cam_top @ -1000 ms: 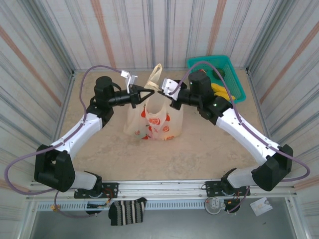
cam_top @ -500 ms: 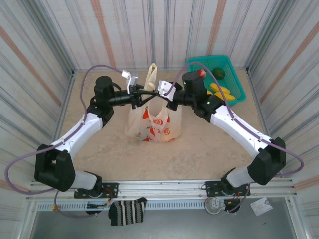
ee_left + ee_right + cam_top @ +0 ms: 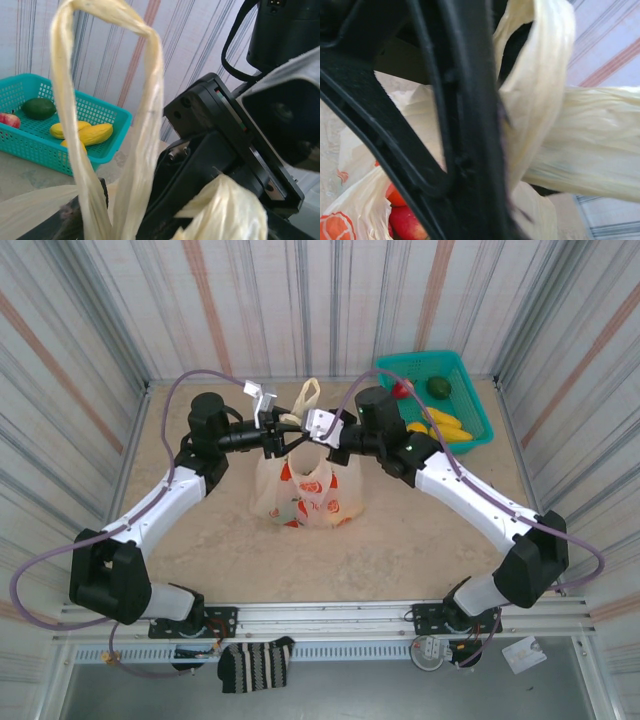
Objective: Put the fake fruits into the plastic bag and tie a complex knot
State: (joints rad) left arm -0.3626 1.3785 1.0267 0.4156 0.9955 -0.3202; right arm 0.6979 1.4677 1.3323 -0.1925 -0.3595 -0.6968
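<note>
The cream plastic bag (image 3: 305,492) with red fruit prints stands mid-table, and red fake fruits (image 3: 404,220) lie inside it. One loop handle (image 3: 306,395) sticks up behind the two grippers, which meet over the bag's mouth. My left gripper (image 3: 272,437) is open, and that handle (image 3: 145,125) rises loose past its dark finger (image 3: 103,192). My right gripper (image 3: 313,429) is shut on the other handle, whose plastic (image 3: 540,100) bunches and twists beside its black fingers (image 3: 470,125). More fake fruits, red (image 3: 402,390), green (image 3: 438,387) and yellow (image 3: 445,426), lie in the basket.
The teal mesh basket (image 3: 478,410) sits in the back right corner, also seen in the left wrist view as a teal basket (image 3: 107,150). Striped walls close in the table on three sides. A striped sock (image 3: 255,664) hangs off the front rail.
My left gripper has opened and let go of its handle. The right arm has moved left with its handle, so the two grippers now sit close together and the free loop stands lower.
</note>
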